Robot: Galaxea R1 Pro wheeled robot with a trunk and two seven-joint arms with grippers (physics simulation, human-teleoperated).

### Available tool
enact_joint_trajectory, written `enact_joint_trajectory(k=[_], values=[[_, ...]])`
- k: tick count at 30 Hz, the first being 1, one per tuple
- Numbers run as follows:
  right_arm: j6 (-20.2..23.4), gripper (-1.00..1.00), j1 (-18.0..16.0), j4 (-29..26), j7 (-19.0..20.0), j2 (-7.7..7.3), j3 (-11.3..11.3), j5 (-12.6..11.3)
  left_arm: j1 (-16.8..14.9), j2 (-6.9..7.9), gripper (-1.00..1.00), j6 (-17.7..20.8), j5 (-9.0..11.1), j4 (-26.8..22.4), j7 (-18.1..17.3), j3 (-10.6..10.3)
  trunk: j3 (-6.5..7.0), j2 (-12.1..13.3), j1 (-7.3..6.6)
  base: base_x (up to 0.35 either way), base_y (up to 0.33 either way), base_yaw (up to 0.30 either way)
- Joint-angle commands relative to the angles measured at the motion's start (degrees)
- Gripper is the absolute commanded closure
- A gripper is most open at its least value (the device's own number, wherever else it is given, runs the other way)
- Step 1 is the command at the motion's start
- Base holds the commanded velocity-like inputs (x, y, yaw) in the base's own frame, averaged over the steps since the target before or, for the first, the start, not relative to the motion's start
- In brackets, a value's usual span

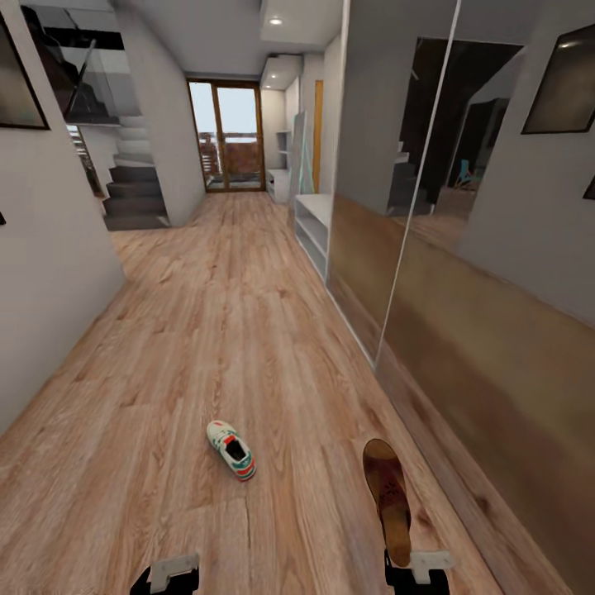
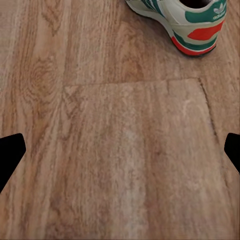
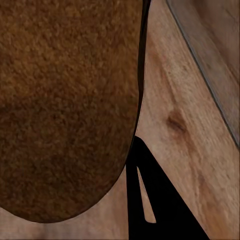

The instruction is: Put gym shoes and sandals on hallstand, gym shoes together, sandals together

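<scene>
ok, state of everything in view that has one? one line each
gym shoe: upright on its sole on the corridor floor, not held.
sandal: held up off the floor by the right gripper.
left gripper: jaws open, nothing between them.
hallstand: far down the corridor by the right wall, no shoes visible on it.

One white gym shoe [image 1: 231, 449] with green stripes and a red heel patch lies upright on the wood-grain corridor floor [image 1: 207, 330]. Beside it, toward the mirrored wall, a brown sandal [image 1: 388, 496] is held above the floor by the right gripper. The pale hallstand [image 1: 314, 223] stands far down the corridor.
</scene>
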Motion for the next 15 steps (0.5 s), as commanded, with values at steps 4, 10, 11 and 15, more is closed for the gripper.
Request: enact_joint_trajectory(k=[4,10,11,15], values=[[0.0,1.0,0.0,0.0,-0.6,-0.01,0.2,0.6,0.0,-0.06,-1.0,-0.2,-0.6,0.0,0.2,0.3,-0.05,0.0,0.01,0.189,-0.228,0.284],[0.0,1.0,0.0,0.0,-0.6,-0.02,0.2,0.6,0.0,-0.06,-1.0,-0.2,-0.6,0.0,0.2,0.3,-0.05,0.0,0.01,0.195,-0.228,0.284],[0.0,1.0,0.0,0.0,-0.6,-0.02,0.2,0.6,0.0,-0.06,-1.0,-0.2,-0.6,0.0,0.2,0.3,-0.05,0.0,0.01,0.214,-0.207,0.284],[0.0,1.0,0.0,0.1,-0.6,-0.01,0.2,0.6,0.0,-0.06,-1.0,-0.2,-0.6,0.0,0.2,0.3,-0.05,0.0,0.01,0.252,-0.178,0.284]])
